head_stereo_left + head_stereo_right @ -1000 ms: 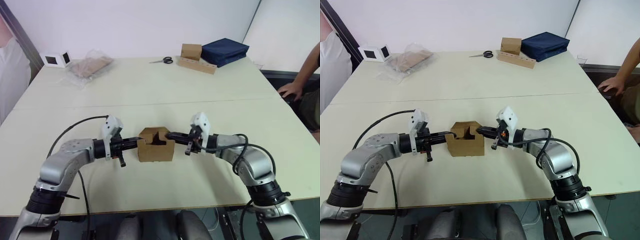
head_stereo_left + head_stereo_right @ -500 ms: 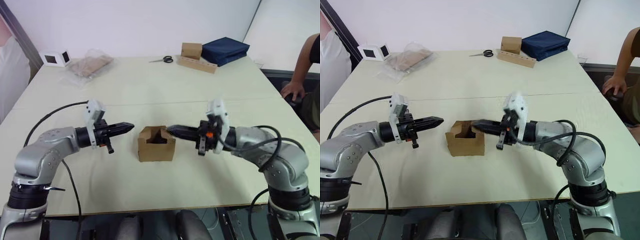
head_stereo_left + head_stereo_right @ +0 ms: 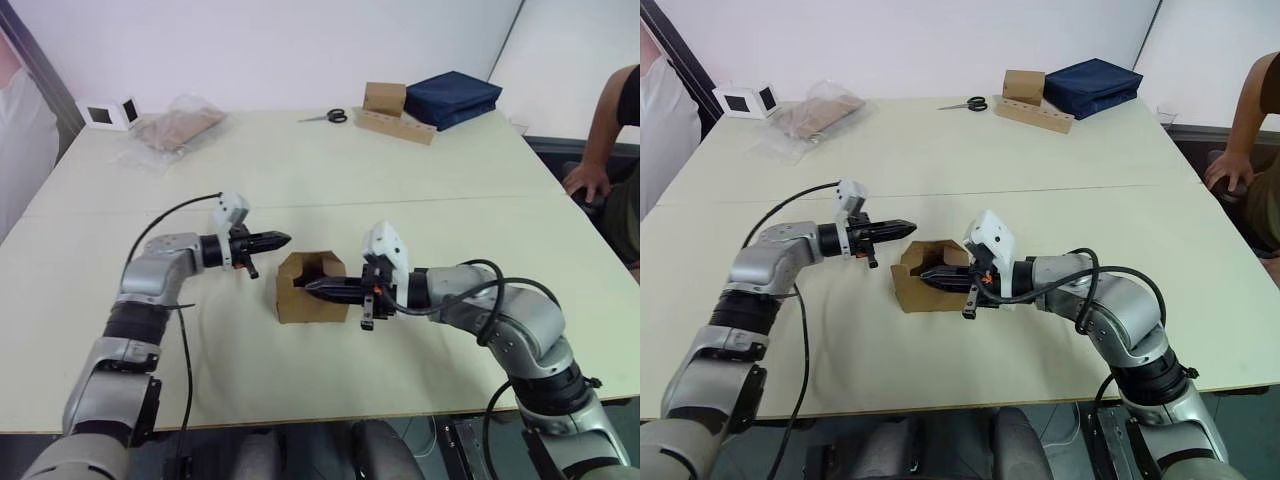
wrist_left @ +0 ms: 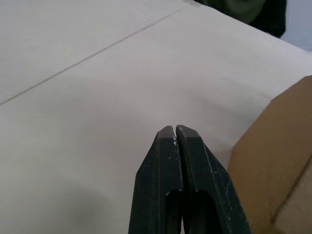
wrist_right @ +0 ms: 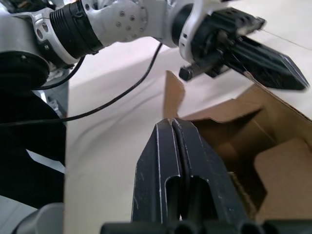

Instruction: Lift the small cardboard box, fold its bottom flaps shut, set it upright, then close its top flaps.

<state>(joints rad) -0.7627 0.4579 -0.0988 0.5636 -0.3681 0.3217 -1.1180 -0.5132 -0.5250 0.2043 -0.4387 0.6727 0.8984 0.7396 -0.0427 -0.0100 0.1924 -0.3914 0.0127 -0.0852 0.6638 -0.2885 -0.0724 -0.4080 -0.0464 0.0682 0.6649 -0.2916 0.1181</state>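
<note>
A small cardboard box (image 3: 311, 290) sits upright on the near half of a pale table (image 3: 420, 200), its top open and its flaps only partly turned in, as a two-armed robot works on it from both sides. The right gripper (image 3: 310, 289), fingers pressed together and holding nothing, reaches in low across the box's front edge with its tip over the open mouth; the right wrist view shows those closed fingers (image 5: 175, 161) poised above the brown interior, where one of the top flaps (image 5: 285, 161) already leans inward. The left gripper (image 3: 283, 239), likewise pinched shut and empty, hovers just off the box's far left corner, clear of the cardboard, and its wrist view catches a corner of the box (image 4: 278, 146) beside the tip. With the box standing on its base, the work appears to have reached the final step: closing the top. The next move likely calls for each closed fingertip to act as a pusher, sweeping the standing flaps down and inward in turn while the other arm steadies the light box against sliding. Beyond, scissors (image 3: 325, 120), a clear plastic bag (image 3: 175, 130), a tan box (image 3: 384, 101) and a dark blue case (image 3: 450, 100) lie well apart at the far edge, and a person's hand (image 3: 583, 180) rests at the right.
</note>
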